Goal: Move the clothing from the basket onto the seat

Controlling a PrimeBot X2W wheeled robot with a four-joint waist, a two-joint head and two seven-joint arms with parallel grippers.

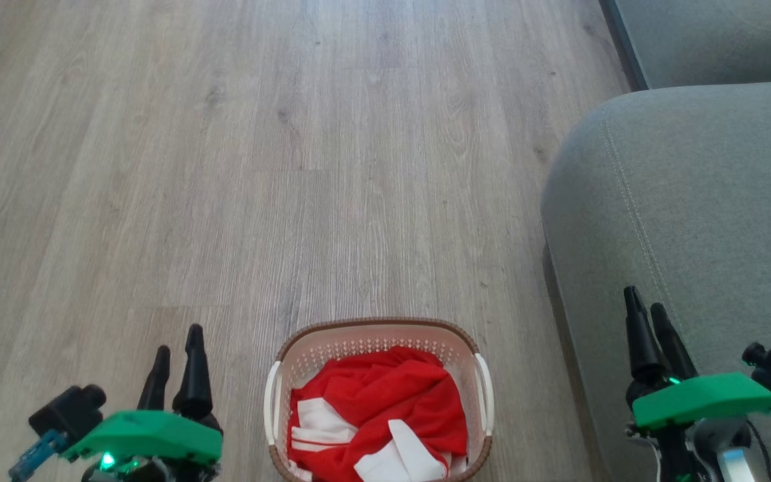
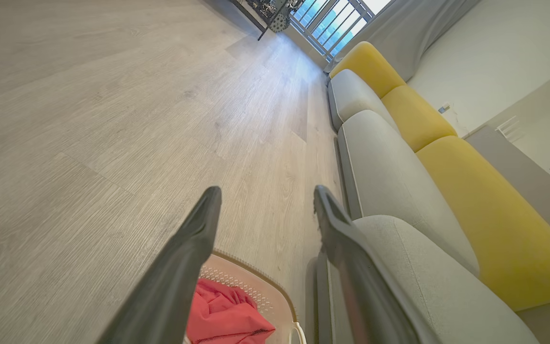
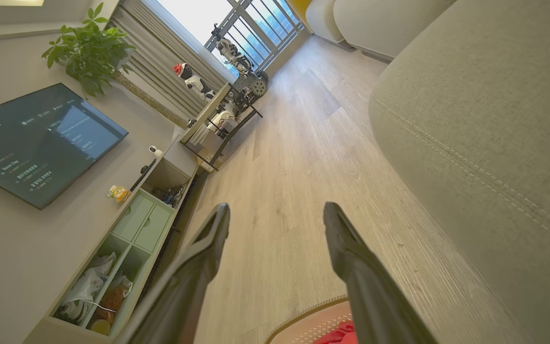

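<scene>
Red clothing with white stripes lies heaped in the cream basket, which stands on the floor at the bottom centre of the head view. The grey-green seat rises just right of the basket. My left gripper hangs open to the left of the basket, nothing between its fingers. My right gripper stands open over the seat's front edge, also empty. The left wrist view shows the open gripper, the clothing, the basket rim and the seat. In the right wrist view are the open gripper, the basket rim, a corner of clothing and the seat.
Pale wood floor stretches ahead and to the left. Yellow back cushions line the sofa. A low cabinet, a wall screen, a plant and a cluttered table stand along the far side of the room.
</scene>
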